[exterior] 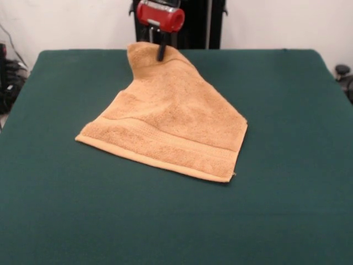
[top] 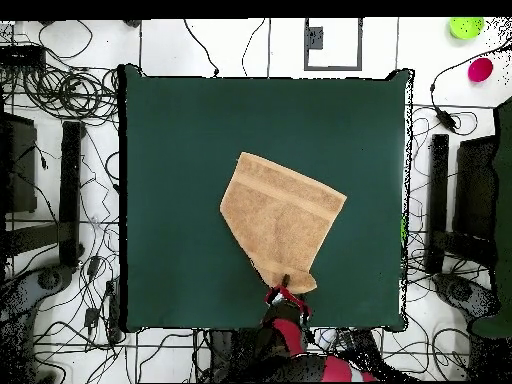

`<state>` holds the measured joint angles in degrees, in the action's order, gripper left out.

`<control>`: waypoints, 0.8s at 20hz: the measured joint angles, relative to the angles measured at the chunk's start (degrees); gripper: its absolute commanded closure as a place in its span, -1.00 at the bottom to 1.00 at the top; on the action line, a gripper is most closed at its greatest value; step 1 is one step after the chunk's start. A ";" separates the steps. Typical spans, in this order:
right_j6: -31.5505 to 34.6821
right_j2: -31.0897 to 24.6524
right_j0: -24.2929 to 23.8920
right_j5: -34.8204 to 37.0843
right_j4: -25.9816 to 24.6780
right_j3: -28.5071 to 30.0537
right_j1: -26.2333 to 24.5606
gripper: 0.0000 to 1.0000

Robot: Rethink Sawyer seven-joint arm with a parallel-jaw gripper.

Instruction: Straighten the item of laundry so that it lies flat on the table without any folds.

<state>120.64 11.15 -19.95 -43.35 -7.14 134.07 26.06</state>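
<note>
The tan-orange towel (exterior: pixel 171 124) lies on the dark green table (exterior: pixel 287 165), its banded short edge flat toward the camera in the front view. Its far end is gathered into a peak and lifted off the table. My gripper (exterior: pixel 156 48), below a red wrist part, is shut on that peak near the table's far edge. In the overhead view the towel (top: pixel 280 218) narrows toward the gripper (top: pixel 283 287) close to the table's (top: pixel 170 150) bottom edge. The towel's far corners are bunched and hidden in the fold.
The black pedestal (exterior: pixel 193 22) stands just behind the gripper. Cables (top: pixel 70 90) and dark equipment lie on the floor around the table. A green object (top: pixel 465 27) and a pink object (top: pixel 480 69) sit on the floor at the top right.
</note>
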 measured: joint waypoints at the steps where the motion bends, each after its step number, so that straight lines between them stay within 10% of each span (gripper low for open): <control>1: 0.00 0.02 0.19 -0.20 0.02 -0.02 -0.05 -1.00; 6: 0.00 -0.17 1.28 2.81 -0.04 -0.86 2.76 -1.00; 16: 0.00 0.75 7.51 40.64 3.18 -10.75 14.60 -1.00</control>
<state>120.64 11.90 -12.44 -2.70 -3.96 123.32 40.66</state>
